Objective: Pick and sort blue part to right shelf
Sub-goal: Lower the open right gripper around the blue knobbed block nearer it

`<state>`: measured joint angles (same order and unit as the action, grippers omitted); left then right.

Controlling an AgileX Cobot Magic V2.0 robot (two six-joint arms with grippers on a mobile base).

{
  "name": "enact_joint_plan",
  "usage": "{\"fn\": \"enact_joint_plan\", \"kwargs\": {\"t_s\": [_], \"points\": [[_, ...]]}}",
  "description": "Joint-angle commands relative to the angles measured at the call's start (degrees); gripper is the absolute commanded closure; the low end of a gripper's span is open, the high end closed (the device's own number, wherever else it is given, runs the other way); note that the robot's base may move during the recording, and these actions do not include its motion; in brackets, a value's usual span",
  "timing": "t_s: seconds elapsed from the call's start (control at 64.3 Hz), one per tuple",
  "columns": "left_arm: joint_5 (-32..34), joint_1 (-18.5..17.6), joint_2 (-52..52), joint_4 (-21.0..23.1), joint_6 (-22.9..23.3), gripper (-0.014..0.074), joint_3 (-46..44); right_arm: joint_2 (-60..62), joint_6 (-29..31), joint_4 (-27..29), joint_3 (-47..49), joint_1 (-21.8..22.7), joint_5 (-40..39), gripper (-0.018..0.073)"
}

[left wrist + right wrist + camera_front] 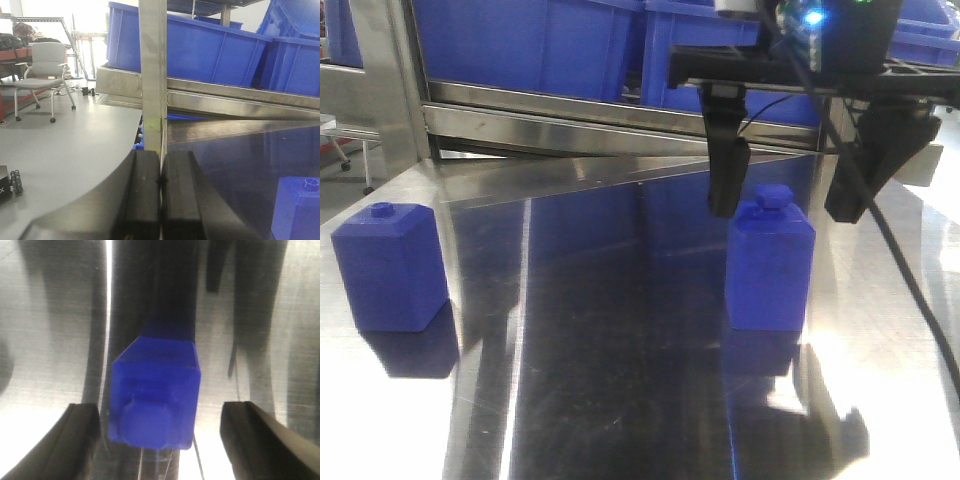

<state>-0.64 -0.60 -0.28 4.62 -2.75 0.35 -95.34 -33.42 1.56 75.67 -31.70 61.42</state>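
Blue plastic sits squarely between my right gripper's [785, 208] fingers: the blue part [770, 265] stands upright on the steel table [620, 400], towards its right side, with its small cap on top. In my right wrist view I look down on that cap and the sloped shoulders of the part [155, 400]. My right gripper [160, 440] is spread wide, one dark finger [60, 445] on each flank, and bare metal shows on both sides, so neither pad touches the plastic. From the front view the fingertips hang at about the level of the cap and shoulders, and the body below them is free. My left gripper [161, 182] has its two black pads pressed together with nothing between them; it points at an upright steel post [152, 75] of the shelf frame. Low in the right corner of that view I see the squatter blue block [297, 207] with its small round knob. In the front view the same block [390, 265] stands near the table's left edge, well apart from the blue part. Blue bins [530, 40] sit tilted on the rack behind the table, and a grey office chair [45, 65] stands on the floor off to the left.
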Motion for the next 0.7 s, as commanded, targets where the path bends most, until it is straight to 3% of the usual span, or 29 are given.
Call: {"fn": "enact_joint_plan", "kwargs": {"t_s": [0.0,0.685], "points": [[4.91,0.10,-1.42,0.11,0.53,0.0464,1.44,1.08,-1.36,-1.56,2.06,-0.01,-1.44,-0.0020],[4.91,0.10,-1.42,0.11,0.53,0.0464,1.44,-3.96,-3.55,-3.12,2.06,-1.21,-3.94,-0.0020]]}}
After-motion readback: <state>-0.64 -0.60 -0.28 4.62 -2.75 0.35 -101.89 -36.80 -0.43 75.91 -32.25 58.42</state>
